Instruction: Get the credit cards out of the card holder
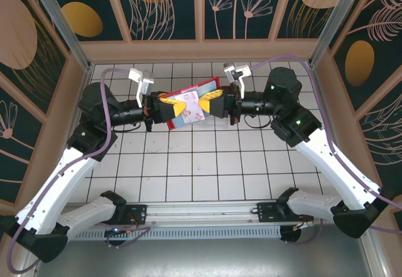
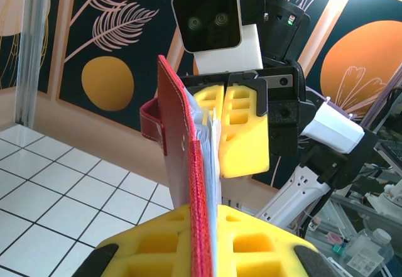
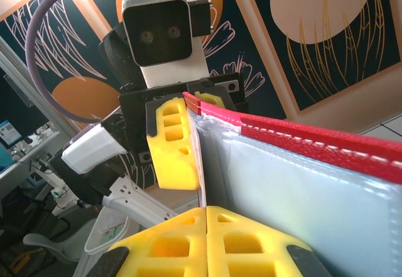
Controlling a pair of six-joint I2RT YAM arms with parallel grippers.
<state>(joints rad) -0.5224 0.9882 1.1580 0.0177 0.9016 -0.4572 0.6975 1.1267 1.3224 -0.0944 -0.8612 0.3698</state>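
Aloft, the left end effector pinches the card holder (image 1: pixel 207 83), the right one a card in it.

The card holder (image 2: pixel 188 183) is being shown as red, finely grained, leather-like material with a matt face. Pale stitching (image 3: pixel 326 144) is being picked out along its edge toward three o'clock in the right wrist view. Its inner pockets (image 3: pixel 301 214) are being seen as smooth, faintly glossy sheet, possibly clear plastic, though so close a view is leaving that unsure. The left gripper (image 2: pixel 207 242) and the right gripper (image 3: pixel 206 227) are being shown with matt yellow, foam-like facings. The table (image 1: pixel 188 170) is being lit as glossy white tile. At twelve o'clock the wall panels (image 1: pixel 166 7) are being framed in matt, wood-like strips.
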